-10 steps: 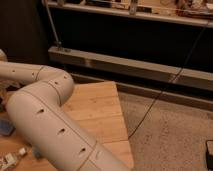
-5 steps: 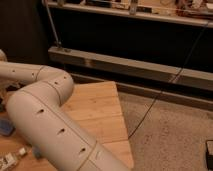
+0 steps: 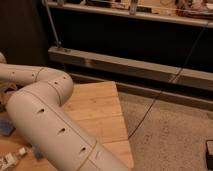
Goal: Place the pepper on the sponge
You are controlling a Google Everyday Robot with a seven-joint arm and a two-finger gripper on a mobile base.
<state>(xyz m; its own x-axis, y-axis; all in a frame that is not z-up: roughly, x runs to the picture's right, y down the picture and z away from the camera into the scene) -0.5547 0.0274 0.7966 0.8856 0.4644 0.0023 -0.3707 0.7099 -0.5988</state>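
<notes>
My white arm (image 3: 50,125) fills the lower left of the camera view, bent at the elbow, and its forearm (image 3: 25,75) runs off the left edge. The gripper is out of view past that edge. The pepper does not show. The sponge cannot be made out for certain: a small blue thing (image 3: 6,127) peeks out at the left edge behind the arm, and I cannot tell what it is. The arm hides most of the wooden table (image 3: 100,112).
A small white object (image 3: 10,160) lies on the table at the bottom left. The table's right edge drops to a speckled floor (image 3: 170,140). A black cable (image 3: 160,97) crosses the floor. A metal rail (image 3: 145,67) and dark shelving stand behind.
</notes>
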